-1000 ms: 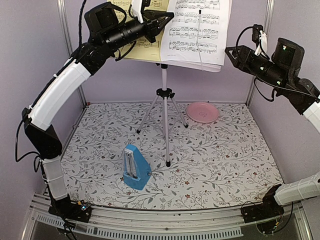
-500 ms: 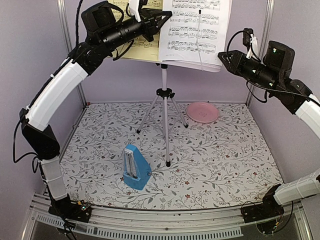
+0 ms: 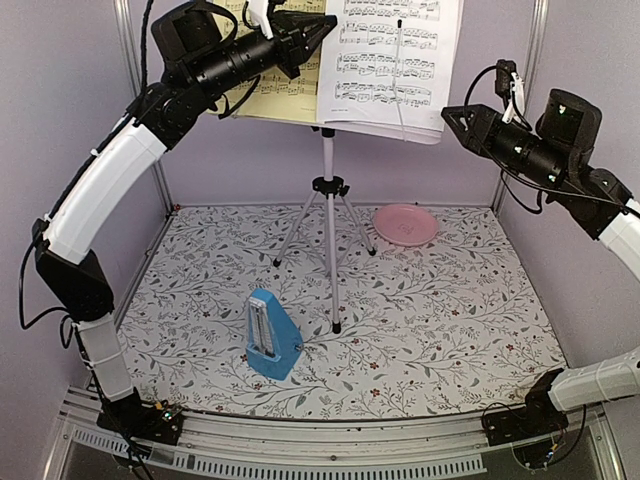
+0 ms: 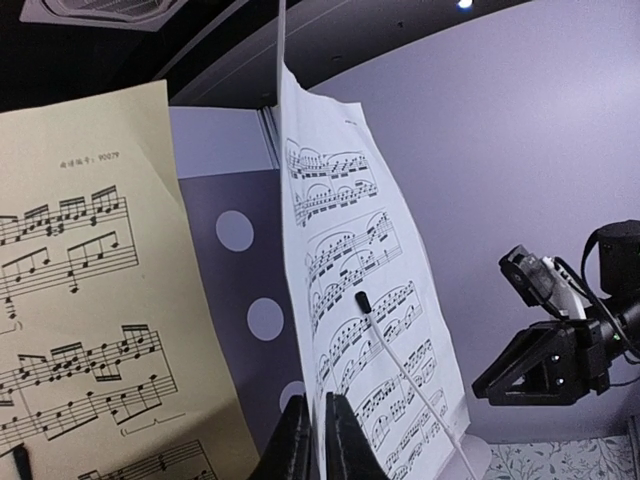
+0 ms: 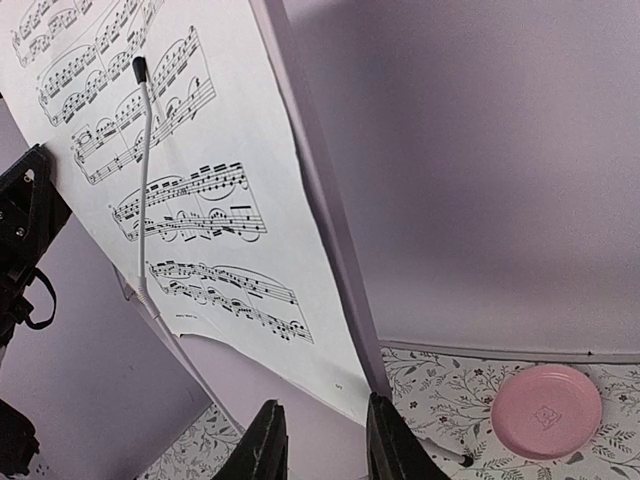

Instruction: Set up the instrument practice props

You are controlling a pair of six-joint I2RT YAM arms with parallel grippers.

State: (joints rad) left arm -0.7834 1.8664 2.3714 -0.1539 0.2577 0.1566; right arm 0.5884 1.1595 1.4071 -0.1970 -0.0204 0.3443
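Metronome (image 3: pixel 271 347) near music stand (image 3: pixel 328 200), pink plate (image 3: pixel 405 224) behind

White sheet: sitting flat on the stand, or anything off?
Not flat. The white sheet bows off the stand along its left edge, which runs down between the jaws of the left gripper.

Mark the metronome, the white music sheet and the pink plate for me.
blue metronome (image 3: pixel 272 350), top external view, front face.
white sheet of music (image 3: pixel 375 72), top external view, among the printed staves.
pink round plate (image 3: pixel 405 224), top external view, bare centre.
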